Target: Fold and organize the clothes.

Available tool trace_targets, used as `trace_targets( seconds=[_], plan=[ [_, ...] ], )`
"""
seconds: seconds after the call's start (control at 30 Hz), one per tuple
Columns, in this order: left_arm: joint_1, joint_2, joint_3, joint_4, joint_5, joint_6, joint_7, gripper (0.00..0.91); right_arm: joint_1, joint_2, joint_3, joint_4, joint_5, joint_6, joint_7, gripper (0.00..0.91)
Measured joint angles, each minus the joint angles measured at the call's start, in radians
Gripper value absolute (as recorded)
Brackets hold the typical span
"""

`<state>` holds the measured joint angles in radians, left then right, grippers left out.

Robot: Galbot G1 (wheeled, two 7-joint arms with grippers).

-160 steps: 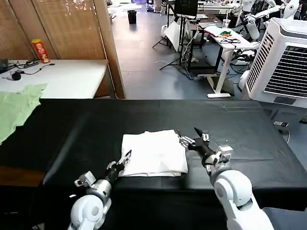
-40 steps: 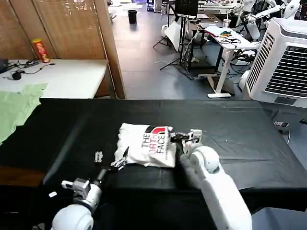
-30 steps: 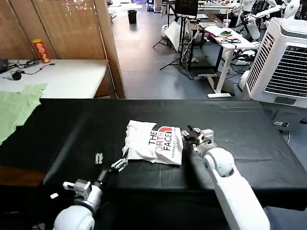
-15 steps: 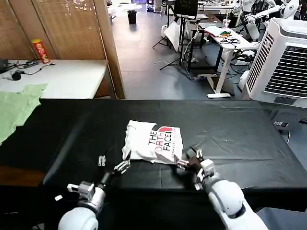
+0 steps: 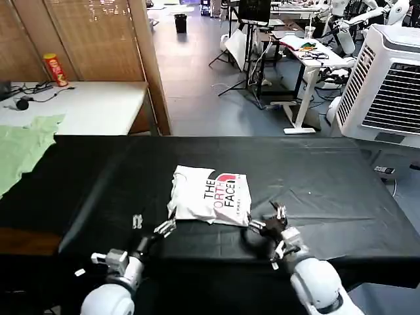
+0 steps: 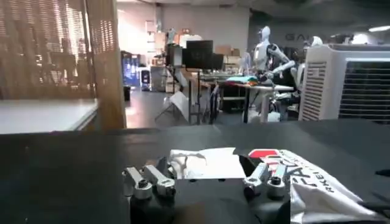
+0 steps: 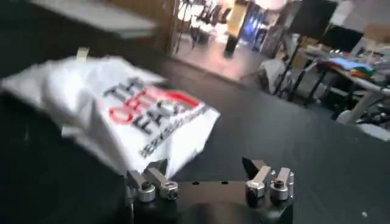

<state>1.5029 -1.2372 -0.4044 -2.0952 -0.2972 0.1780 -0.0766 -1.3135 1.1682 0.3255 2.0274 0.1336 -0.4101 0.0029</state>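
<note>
The clothes, one white T-shirt (image 5: 209,195), lie folded into a small packet at the middle of the black table (image 5: 328,167), with the black-and-red lettering facing up. My left gripper (image 5: 152,224) hovers open just off the packet's near left corner, nothing between its fingers. My right gripper (image 5: 266,228) is open and empty, close to the packet's near right corner and apart from it. In the left wrist view the T-shirt (image 6: 207,165) lies just beyond the open left gripper (image 6: 207,174). In the right wrist view the T-shirt (image 7: 109,109) lies ahead of the open right gripper (image 7: 207,171).
A light green garment (image 5: 23,147) drapes over the white table (image 5: 98,108) at the far left, where a red-and-yellow can (image 5: 55,69) stands. A white air cooler (image 5: 387,79) stands beyond the black table's right end. Bare black cloth surrounds the packet.
The packet was turned logo side up. My right gripper let go at its right edge and drew back a little, staying close to the near right corner; the left gripper eased back slightly.
</note>
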Motion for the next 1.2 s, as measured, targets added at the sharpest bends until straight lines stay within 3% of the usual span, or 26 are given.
trace_targets(
  seconds=[0.13,0.37,0.63,0.97,1.2],
  plan=[
    [0.017,0.024,-0.004,0.009,-0.028,-0.030,-0.030,0.878,-0.060,0.017,0.039,0.045,0.020,0.076,0.032,0.878],
    [0.066,0.072,-0.002,-0.029,-0.053,-0.011,-0.075,0.878,-0.238,0.058,0.077,0.131,0.001,0.182,0.107,0.878],
    [0.155,0.081,-0.026,-0.095,-0.052,-0.005,-0.104,0.878,-0.389,0.067,0.102,0.202,-0.019,0.273,0.145,0.878],
    [0.285,0.088,-0.064,-0.161,-0.080,0.022,-0.128,0.878,-0.507,0.062,0.105,0.252,-0.037,0.270,0.192,0.878],
    [0.356,0.097,-0.110,-0.217,-0.150,0.087,-0.158,0.878,-0.590,0.066,0.092,0.291,0.005,0.179,0.237,0.878]
  ],
)
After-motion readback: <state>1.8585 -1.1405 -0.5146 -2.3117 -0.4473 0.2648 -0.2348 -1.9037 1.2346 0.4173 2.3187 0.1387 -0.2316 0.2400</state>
